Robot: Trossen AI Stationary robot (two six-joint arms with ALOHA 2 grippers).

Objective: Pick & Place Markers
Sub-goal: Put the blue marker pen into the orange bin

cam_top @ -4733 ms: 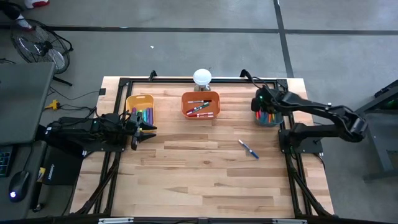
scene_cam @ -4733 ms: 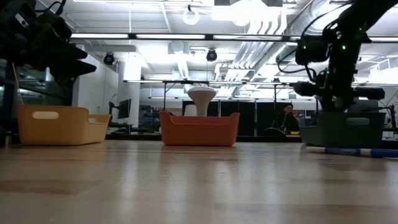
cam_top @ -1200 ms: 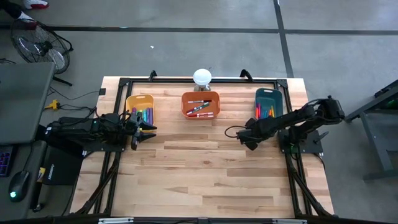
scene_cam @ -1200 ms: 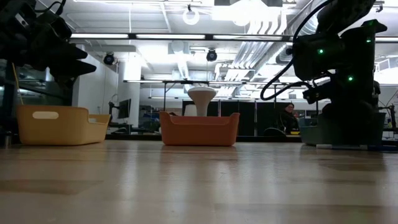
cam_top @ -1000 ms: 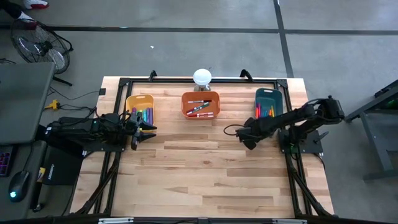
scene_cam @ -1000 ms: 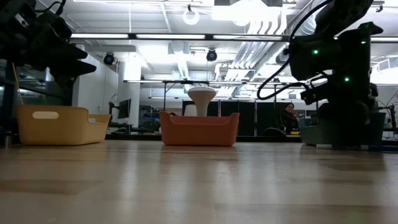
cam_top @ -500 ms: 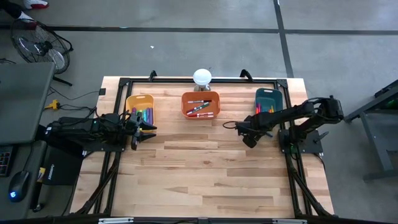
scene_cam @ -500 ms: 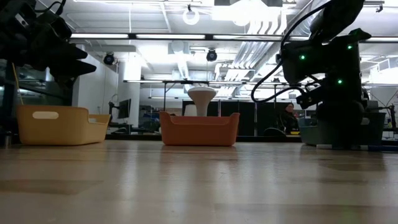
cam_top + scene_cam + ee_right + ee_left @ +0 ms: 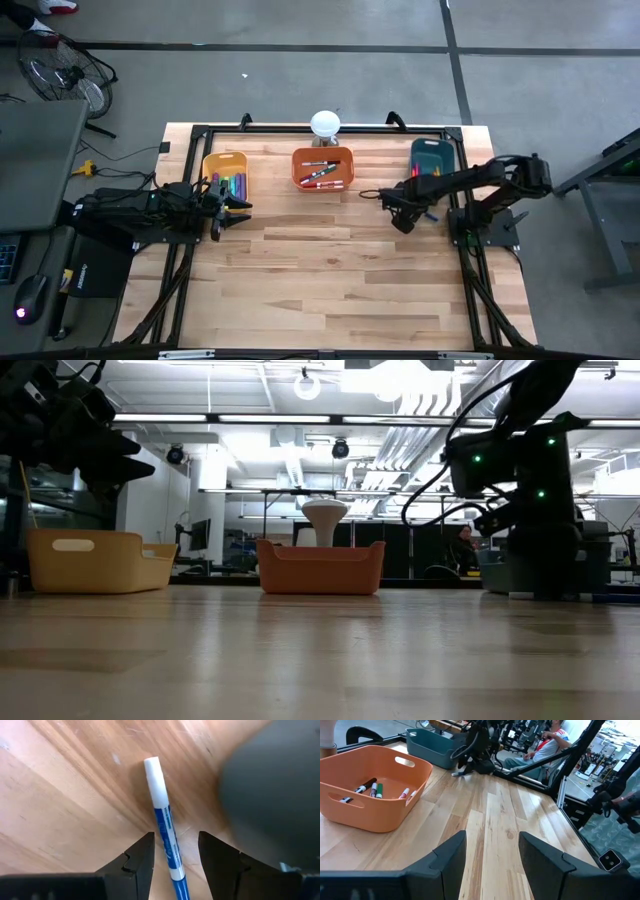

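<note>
A blue marker with a white cap (image 9: 165, 827) lies lengthwise between the fingers of my right gripper (image 9: 176, 842), whose gap is wider than the marker. The gripper is open and points down right of the table's middle (image 9: 403, 220), near the teal bin (image 9: 432, 160). The arm hides part of the marker in the high view. The marker rests on the wood. More markers lie in the yellow bin (image 9: 226, 175), the orange bin (image 9: 322, 168) and the teal bin. My left gripper (image 9: 243, 213) waits open beside the yellow bin.
The three bins stand in a row along the far side of the table. A white round-topped stand (image 9: 325, 124) sits behind the orange bin. A black frame (image 9: 300, 129) borders the table. A person (image 9: 551, 742) sits beyond the table's right side. Bare wood (image 9: 320, 280) fills the near half.
My right gripper has moved a short way toward the table's near edge, away from the teal bin, and its forearm has swung the same way. The left arm has kept still.
</note>
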